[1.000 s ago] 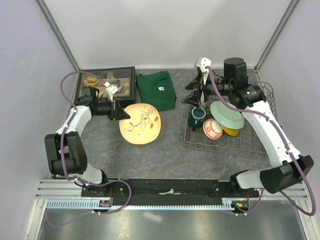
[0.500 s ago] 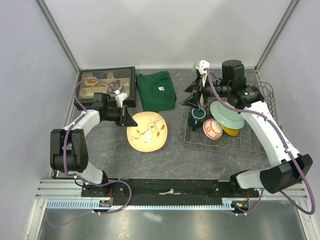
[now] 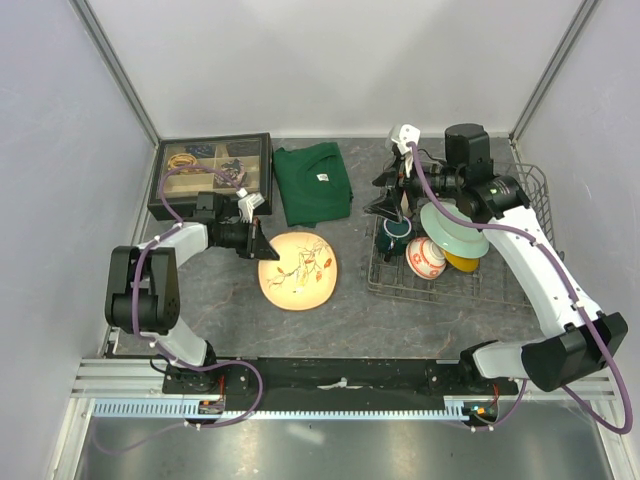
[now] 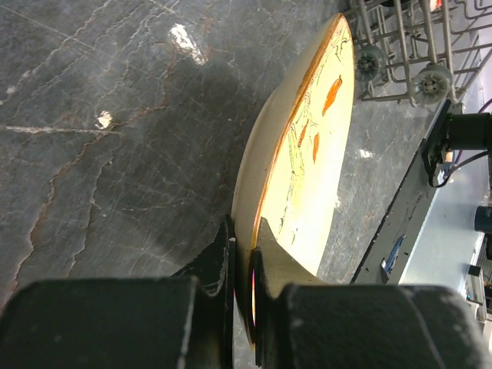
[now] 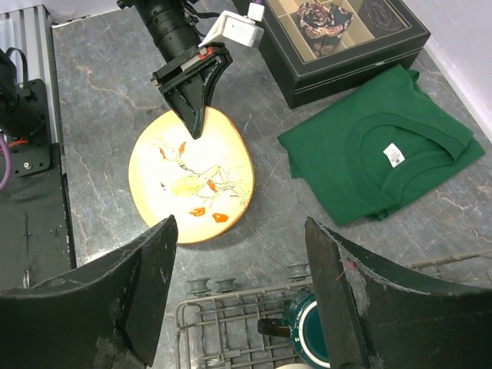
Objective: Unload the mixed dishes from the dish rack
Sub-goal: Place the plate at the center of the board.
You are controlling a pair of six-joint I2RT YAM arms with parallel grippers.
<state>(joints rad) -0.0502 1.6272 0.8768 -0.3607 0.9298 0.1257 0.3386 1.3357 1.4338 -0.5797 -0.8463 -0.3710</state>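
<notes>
Cream plate [image 3: 298, 270]: rim is gripped between closed left jaws. Right jaws are held wide, empty, above dish rack [image 3: 395, 283].

Cream plate [image 3: 298, 270] w/ orange leaf print; green cloth [image 3: 313, 182]; grey rack [image 3: 402, 286].

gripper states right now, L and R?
Left gripper: closed on the rim of the cream plate.
Right gripper: open, holding nothing.
</notes>
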